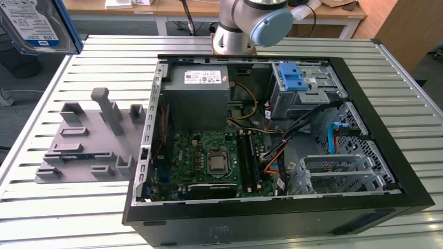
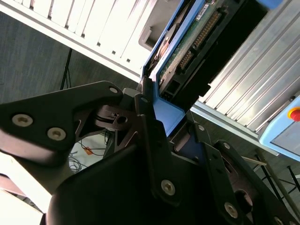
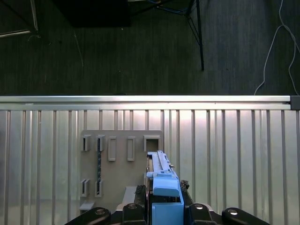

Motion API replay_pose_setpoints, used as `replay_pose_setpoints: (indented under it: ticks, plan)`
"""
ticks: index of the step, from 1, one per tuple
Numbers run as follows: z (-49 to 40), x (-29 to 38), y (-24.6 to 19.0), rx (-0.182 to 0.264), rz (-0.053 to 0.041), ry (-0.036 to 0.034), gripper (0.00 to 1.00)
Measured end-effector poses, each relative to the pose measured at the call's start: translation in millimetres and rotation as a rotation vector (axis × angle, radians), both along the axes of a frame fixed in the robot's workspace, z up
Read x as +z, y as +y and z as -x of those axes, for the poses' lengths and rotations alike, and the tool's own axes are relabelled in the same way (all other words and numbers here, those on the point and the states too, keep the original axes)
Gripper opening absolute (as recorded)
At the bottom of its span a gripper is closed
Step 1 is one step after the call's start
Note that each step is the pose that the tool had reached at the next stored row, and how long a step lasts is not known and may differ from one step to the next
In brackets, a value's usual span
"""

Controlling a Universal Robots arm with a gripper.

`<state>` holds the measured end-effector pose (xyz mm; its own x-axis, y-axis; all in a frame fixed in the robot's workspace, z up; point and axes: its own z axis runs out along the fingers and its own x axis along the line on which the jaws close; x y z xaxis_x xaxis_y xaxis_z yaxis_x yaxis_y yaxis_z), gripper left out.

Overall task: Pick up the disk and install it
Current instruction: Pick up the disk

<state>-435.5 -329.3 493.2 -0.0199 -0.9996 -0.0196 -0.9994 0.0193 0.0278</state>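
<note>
Black gripper (image 2: 168, 120) fingers are clamped on the bright blue carrier frame of the disk (image 2: 187, 42), one finger on each side of it in both wrist views; the disk is a flat silver drive with a blue-and-white label; it sits at the upper left of the exterior view, held above the slatted metal table (image 1: 415, 129), up and left of the grey fixture board (image 1: 83, 140) and the open computer case (image 1: 277, 223).

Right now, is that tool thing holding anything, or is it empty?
The tool is closed on the disk, holding it up above the slatted table.
</note>
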Motion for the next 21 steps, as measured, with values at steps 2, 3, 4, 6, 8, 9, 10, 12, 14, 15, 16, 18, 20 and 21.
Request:
replay_pose_setpoints:
  ticks: [2, 3, 4, 6, 8, 9, 10, 12, 14, 15, 16, 18, 20, 21]
  plan:
    - [0.0, 0.0, 0.0, 0.0, 0.0, -0.0001, 0.37]
    - [0.0, 0.1, 0.0, 0.0, 0.0, 0.0, 0.37]
    - [0.0, 0.1, 0.0, 0.0, 0.0, 0.0, 0.37]
    - [0.0, 0.1, 0.0, 0.0, 0.0, 0.0, 0.37]
    - [0.0, 0.1, 0.0, 0.0, 0.0, 0.0, 0.37]
    - [0.0, 0.1, 0.0, 0.0, 0.0, 0.0, 0.37]
    - [0.0, 0.1, 0.0, 0.0, 0.0, 0.0, 0.37]
    - [0.0, 0.2, 0.0, 0.0, 0.0001, 0.0, 0.37]
    - [0.0, 0.2, 0.0, 0.0, 0.0, -0.0001, 0.37]
    - [0.0, 0.2, 0.0, 0.0, 0.0, -0.0001, 0.37]
    - [0.0, 0.2, 0.0, 0.0, 0.0001, 0.0, 0.37]
    - [0.0, 0.2, 0.0, 0.0, 0.0, 0.0, 0.37]
    - [0.0, 0.3, 0.0, 0.0, 0.0, 0.0, 0.37]
    - [0.0, 0.3, 0.0, 0.0, 0.0, 0.0, 0.37]
